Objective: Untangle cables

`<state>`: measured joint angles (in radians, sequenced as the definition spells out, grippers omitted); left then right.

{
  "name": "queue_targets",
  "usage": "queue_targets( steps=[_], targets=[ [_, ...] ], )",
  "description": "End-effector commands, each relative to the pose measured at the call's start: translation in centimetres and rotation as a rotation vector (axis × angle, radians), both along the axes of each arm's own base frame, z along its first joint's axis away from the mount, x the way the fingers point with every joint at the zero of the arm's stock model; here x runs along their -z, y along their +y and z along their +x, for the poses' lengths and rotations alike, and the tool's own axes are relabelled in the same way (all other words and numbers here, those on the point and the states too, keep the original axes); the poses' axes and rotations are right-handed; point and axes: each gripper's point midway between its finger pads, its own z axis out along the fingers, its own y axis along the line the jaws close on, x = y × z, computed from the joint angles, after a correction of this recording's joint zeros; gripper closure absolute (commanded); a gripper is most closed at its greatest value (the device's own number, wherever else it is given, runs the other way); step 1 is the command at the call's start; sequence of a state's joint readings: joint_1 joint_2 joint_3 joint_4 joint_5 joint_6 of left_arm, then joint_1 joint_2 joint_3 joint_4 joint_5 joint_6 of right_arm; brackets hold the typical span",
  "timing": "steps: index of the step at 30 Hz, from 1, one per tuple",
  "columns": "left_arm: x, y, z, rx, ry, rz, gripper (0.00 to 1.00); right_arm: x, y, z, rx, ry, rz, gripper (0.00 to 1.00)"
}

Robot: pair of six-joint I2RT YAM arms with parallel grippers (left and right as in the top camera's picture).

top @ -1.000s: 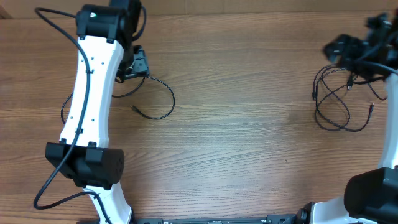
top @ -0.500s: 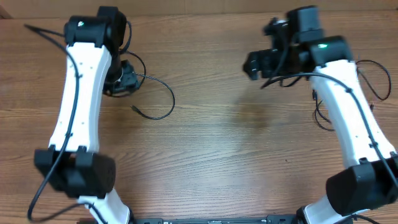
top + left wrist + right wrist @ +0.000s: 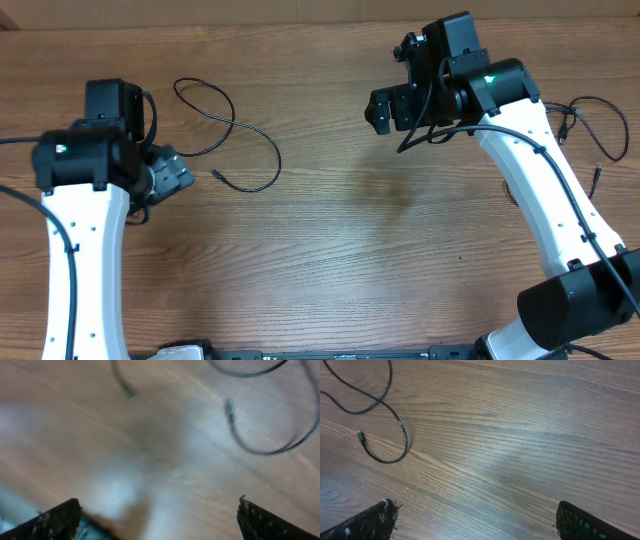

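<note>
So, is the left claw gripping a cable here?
No, the left claw stands wide open over the bare table, and the cable lies loose beyond it.

Machinery in pairs on your one table [image 3: 330, 260]
You have two arms, the left arm [image 3: 85, 240] and right arm [image 3: 545, 190], and two grippers, the left gripper [image 3: 170, 172] and right gripper [image 3: 385, 108]; one cable [image 3: 232, 120] at left, and partly hidden cables [image 3: 590, 100] at right that defy counting.

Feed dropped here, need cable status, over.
Jaws open, empty: left gripper, right gripper. The left cable lies loose; the right cable at far edge, partly behind right arm. No obstruction seen.
</note>
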<state>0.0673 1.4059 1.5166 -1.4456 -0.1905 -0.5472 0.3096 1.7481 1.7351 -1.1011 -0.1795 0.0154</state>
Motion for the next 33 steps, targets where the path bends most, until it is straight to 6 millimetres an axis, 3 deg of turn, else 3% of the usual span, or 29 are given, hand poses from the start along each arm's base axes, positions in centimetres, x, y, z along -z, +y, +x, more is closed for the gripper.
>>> queue_targets(
  steps=[1,4,11,15,23,29,33],
  targets=[
    [2.3,-1.6,1.9,0.079,-0.031,-0.081,0.01,-1.4,0.6,0.4,-0.003,-0.036,0.026,0.00],
    [3.9,-2.4,5.1,0.128,-0.109,-0.120,0.00,-1.2,0.7,0.0,-0.011,-0.015,0.032,0.00],
    [7.1,-2.0,12.0,0.133,-0.223,-0.106,0.00,-0.7,-0.2,-0.7,0.006,0.028,0.017,0.00],
    [10.0,-1.8,14.9,0.134,-0.232,-0.105,0.00,-0.5,-0.3,-1.1,0.006,0.048,0.012,0.00],
    [15.1,-3.0,18.7,0.165,-0.248,-0.181,0.04,0.1,-0.7,-2.2,0.007,0.101,-0.005,0.00],
    [16.7,-3.8,20.5,0.188,-0.289,-0.229,0.00,0.4,-0.9,-2.8,0.008,0.126,-0.013,0.00],
    [17.6,-3.8,21.1,0.186,-0.295,-0.229,0.03,0.5,-1.0,-3.2,0.008,0.144,-0.018,0.00]
  ],
)
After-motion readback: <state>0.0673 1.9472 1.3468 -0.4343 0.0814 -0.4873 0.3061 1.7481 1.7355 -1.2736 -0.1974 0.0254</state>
